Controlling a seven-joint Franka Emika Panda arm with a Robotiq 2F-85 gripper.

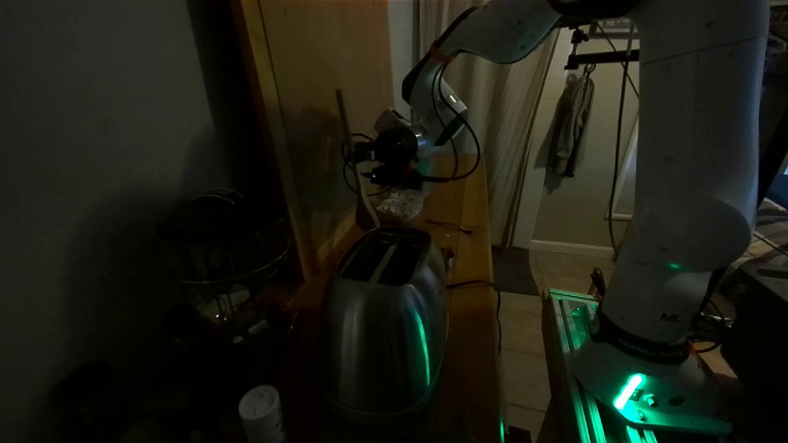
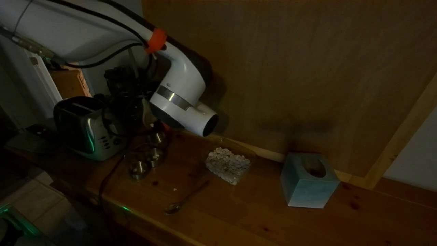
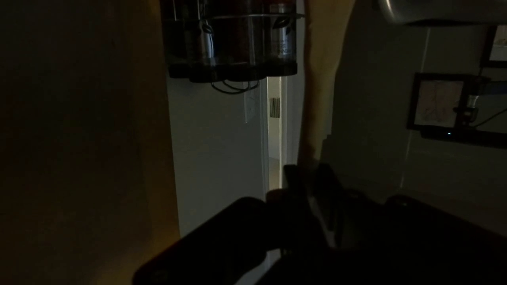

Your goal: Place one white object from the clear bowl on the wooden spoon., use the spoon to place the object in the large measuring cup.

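My tool [image 3: 309, 176] is closed around the wooden spoon [image 3: 323, 71], drawn in as far as the handle between its pads allows. In an exterior view the spoon stands steep, its lower end out of sight behind the toaster [image 1: 385, 332]. I judge the step in hand to be getting a white piece off the spoon into the large cup. I should grip firmly so the handle can't twist, bring the spoon's head low over the rim before rolling my wrist, then roll slowly; a quick tilt could fling the piece wide or knock a cup over.

The metal measuring cups [image 2: 154, 162] sit near the toaster on the counter [image 2: 273, 222]; which is largest I can't be sure. The white objects [image 2: 227, 165] are heaped in the clear bowl [image 2: 251, 159], and a loose piece [image 2: 174, 189] lies near the metal spoon [image 2: 174, 207]. Whether one rides on my spoon, I can't see.

Farther off, the spice jars [image 3: 231, 43] show a label [image 3: 281, 45] too dim to read. Above my base [image 1: 689, 384], I read "ML" [image 1: 670, 317] and, on a black band [image 1: 643, 349], apparently "FRANKA".
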